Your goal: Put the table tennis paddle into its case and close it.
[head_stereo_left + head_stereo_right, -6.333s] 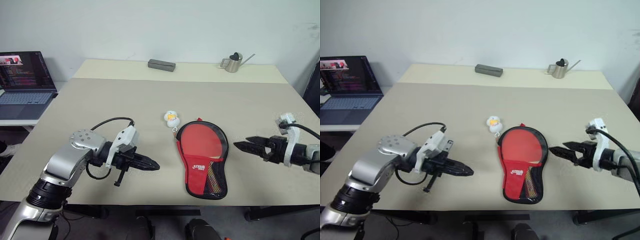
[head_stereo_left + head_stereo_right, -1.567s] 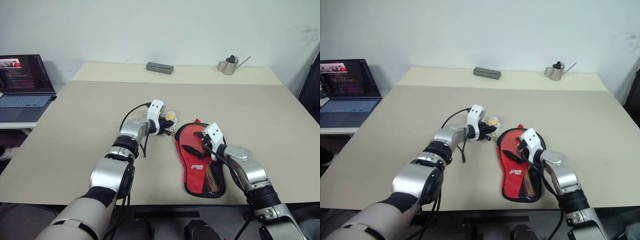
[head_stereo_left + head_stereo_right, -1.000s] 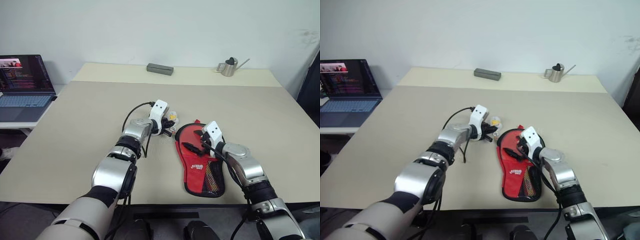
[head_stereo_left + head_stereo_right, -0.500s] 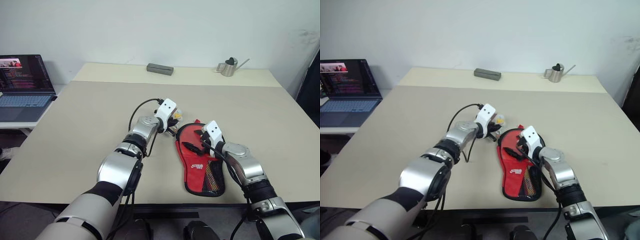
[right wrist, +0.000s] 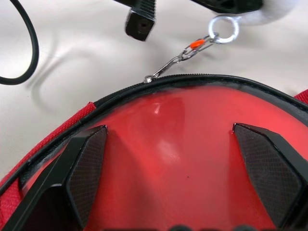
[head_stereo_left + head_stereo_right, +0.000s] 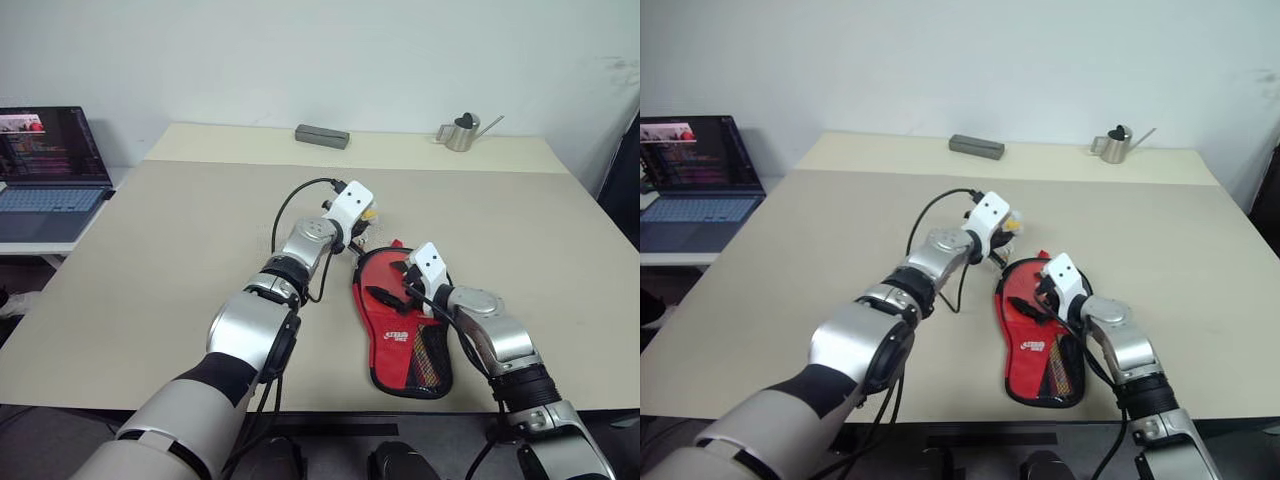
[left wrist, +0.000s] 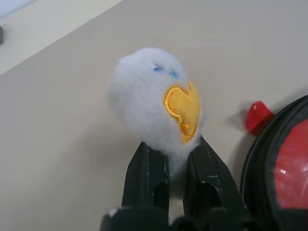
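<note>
I'm bracing the case [image 6: 402, 318], paddle [image 5: 192, 159] inside, on the table [image 6: 150, 260] under my spread right gripper [image 5: 178, 154]. Beyond, my left gripper [image 7: 178, 180] is pinching the charm [image 7: 156, 113]; an off-line tug risks jamming the zipper or skidding the case.

**Colours and patterns on the table**

The case [image 6: 403, 318] is red under clear plastic, edged with a black zip, with a white logo and black mesh low down; its charm [image 7: 155, 113] is fluffy white with a yellow-orange embroidered patch and two small blue stitches; the table [image 6: 180, 250] is plain beige; the watering can [image 6: 462, 131] is silvery metal; the laptop [image 6: 48, 160] is grey, its screen dark.
</note>
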Available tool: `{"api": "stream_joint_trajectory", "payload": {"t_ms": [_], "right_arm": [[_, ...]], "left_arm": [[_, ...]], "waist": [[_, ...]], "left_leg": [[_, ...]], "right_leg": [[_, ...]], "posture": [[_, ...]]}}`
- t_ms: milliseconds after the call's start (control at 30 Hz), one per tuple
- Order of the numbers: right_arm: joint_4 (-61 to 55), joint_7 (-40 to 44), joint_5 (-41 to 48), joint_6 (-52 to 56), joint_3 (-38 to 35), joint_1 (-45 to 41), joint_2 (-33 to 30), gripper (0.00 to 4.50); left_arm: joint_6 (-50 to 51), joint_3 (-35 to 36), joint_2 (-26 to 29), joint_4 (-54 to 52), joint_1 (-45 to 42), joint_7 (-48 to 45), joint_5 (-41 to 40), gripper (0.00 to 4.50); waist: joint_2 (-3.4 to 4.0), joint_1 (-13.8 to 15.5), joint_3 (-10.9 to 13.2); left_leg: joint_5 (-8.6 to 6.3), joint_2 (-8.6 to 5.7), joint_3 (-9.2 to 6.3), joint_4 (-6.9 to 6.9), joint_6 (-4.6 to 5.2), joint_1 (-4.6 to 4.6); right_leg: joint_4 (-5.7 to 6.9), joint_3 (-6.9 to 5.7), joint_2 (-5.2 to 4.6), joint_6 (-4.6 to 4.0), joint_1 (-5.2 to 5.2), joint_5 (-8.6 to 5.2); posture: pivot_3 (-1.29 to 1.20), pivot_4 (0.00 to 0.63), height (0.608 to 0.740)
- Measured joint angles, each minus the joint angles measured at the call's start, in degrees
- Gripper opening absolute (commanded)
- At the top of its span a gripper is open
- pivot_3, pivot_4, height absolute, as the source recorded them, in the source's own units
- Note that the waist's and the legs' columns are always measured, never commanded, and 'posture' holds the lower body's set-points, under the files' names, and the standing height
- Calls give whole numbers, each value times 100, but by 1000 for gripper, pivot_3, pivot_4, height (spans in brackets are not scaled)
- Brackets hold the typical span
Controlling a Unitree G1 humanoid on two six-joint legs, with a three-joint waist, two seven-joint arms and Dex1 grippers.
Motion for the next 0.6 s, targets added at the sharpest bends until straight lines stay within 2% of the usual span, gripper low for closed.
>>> {"api": "stream_joint_trajectory", "payload": {"t_ms": [600], "right_arm": [[-792,-101,23,443,-14,409,-101,4500]], "left_arm": [[-118,-36,-197,184,-225,712,392,56]], "waist": [[0,41,0]], "left_leg": [[-2,-4,0,-28,-4,-6]], "right_leg": [[-4,-2,0,-8,1,-18]], "posture": [[0,150,740]]}}
